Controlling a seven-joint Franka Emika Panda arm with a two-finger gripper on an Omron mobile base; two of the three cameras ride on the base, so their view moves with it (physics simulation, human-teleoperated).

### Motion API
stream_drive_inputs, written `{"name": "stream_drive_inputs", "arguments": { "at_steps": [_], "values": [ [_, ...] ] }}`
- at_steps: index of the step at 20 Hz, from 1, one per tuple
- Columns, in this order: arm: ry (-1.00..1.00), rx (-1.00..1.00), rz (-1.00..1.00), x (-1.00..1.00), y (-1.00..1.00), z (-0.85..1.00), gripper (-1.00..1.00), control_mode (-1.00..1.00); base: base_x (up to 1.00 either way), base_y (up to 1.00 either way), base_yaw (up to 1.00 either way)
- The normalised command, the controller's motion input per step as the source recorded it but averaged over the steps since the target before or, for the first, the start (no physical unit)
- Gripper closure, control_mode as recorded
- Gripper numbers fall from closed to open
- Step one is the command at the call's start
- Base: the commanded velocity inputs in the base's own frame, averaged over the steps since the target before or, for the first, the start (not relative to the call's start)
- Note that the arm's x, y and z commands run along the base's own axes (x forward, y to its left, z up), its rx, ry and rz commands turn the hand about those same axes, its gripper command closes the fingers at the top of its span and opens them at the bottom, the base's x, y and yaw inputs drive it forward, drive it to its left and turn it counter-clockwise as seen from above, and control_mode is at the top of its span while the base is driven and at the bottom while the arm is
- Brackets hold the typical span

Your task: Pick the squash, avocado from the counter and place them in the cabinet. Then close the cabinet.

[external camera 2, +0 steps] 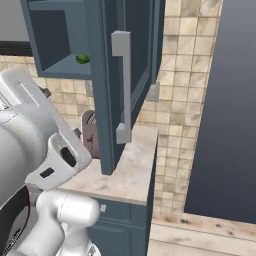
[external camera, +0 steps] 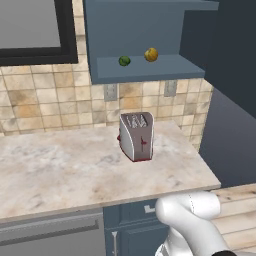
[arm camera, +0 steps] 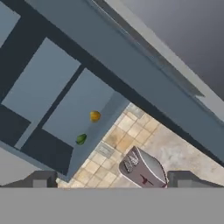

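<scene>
The dark blue cabinet [external camera: 150, 70] stands open above the counter [external camera: 75, 170]. On its lower shelf lie the yellow-orange squash [external camera: 151, 54] and, left of it, the dark green avocado [external camera: 124, 61]. The hand view looks slightly down at that shelf, with the squash [arm camera: 95, 116] and the avocado [arm camera: 81, 139] side by side. My gripper [arm camera: 116, 181] is open, its tips wide apart with nothing between them, well back from the shelf. In the right base view the open door [external camera 2: 107, 100] with its silver bar handle [external camera 2: 122, 85] juts toward me, and the avocado [external camera 2: 82, 58] shows behind it.
A silver toaster [external camera: 136, 136] with a red base stands on the counter below the cabinet, near the tiled wall. A dark tall wall stands beyond the counter's right end. A framed dark window [external camera: 30, 30] hangs at the upper left.
</scene>
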Motion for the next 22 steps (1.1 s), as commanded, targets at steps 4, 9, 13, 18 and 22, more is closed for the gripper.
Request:
{"name": "stream_drive_inputs", "arguments": {
  "at_steps": [4,9,13,18,22],
  "values": [
    [-0.21,0.26,-0.03,-1.00,-0.41,0.00,-1.00,-1.00,0.00,0.00,0.00],
    [-0.19,0.23,0.00,-0.88,-0.39,-0.11,-1.00,-1.00,0.00,0.00,0.00],
    [-0.07,0.24,0.00,-0.18,-0.39,-0.47,-1.00,-1.00,0.00,0.00,0.00],
    [-0.03,0.25,0.00,0.74,-0.21,-0.66,-1.00,-1.00,0.00,0.00,0.00],
    [0.00,0.26,0.00,1.00,-0.36,-0.24,-1.00,-1.00,0.00,0.00,0.00]
  ]
}}
